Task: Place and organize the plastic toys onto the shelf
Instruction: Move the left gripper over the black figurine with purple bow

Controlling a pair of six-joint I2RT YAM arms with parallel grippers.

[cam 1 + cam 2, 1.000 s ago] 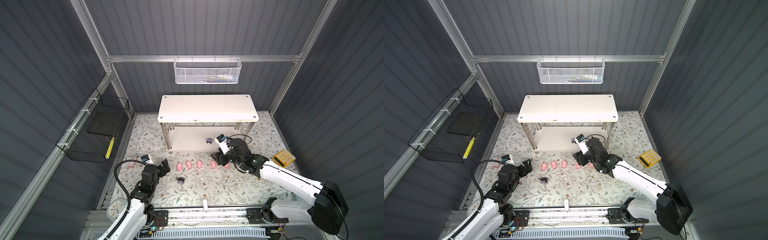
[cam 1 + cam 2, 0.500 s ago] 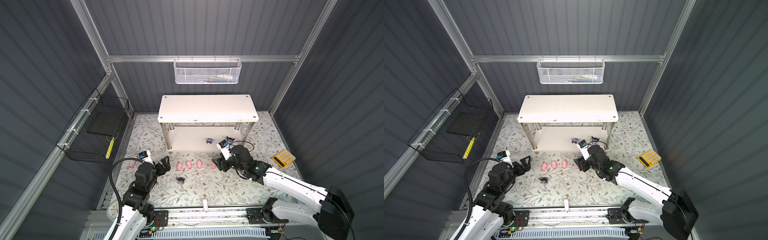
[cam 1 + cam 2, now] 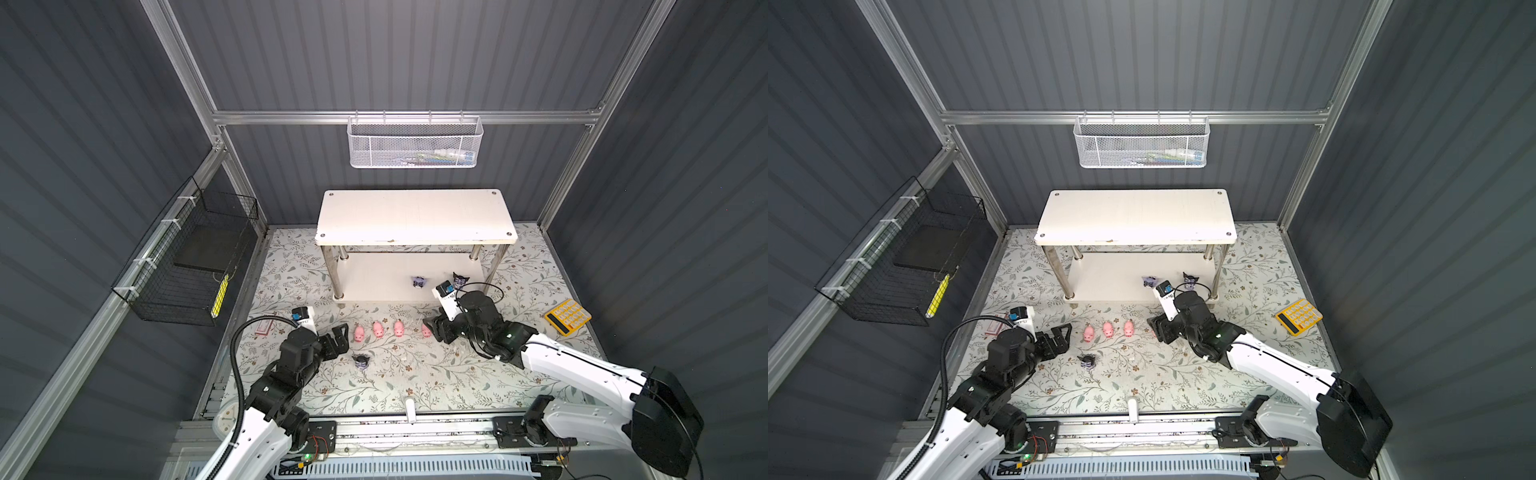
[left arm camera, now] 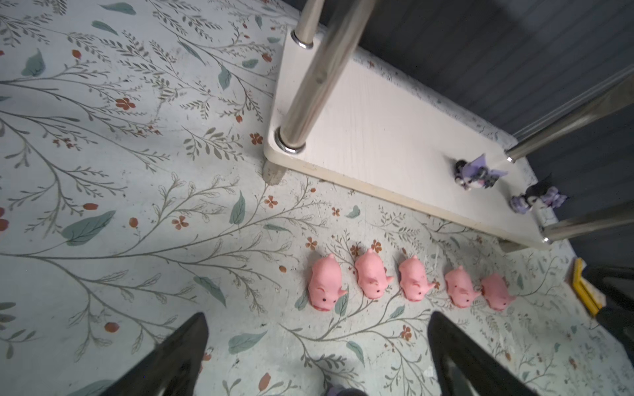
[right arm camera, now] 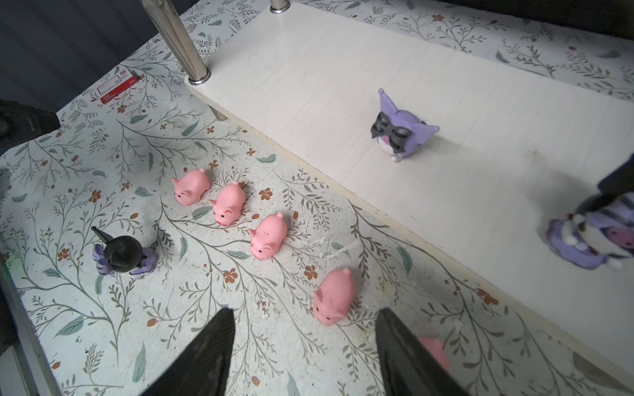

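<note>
floral mat (image 3: 415, 386) underfoot, dark ribbed walls (image 3: 415, 62) around. lower left in a top view, left gripper (image 3: 343, 337) sits low over the mat, claw spread wide, empty. just right of it one black-and-purple figure (image 3: 361, 361) stands on the mat. beyond, five pink pigs (image 4: 413, 279) in a row at centre, in front of the shelf (image 3: 415, 216). right gripper (image 5: 305, 353) is at the row's right end, claw parted, gripping nothing. fourth pig (image 5: 334, 296) lies just ahead of its tips, fifth pig (image 5: 434, 349) half hidden by a finger (image 5: 401, 360). two more figures (image 5: 403, 132) are on the shelf's lower board, right half. yellow calculator (image 3: 567, 316) far right. black wire basket (image 3: 187, 266) on the left wall, white mesh basket (image 3: 415, 143) on the back wall.
</note>
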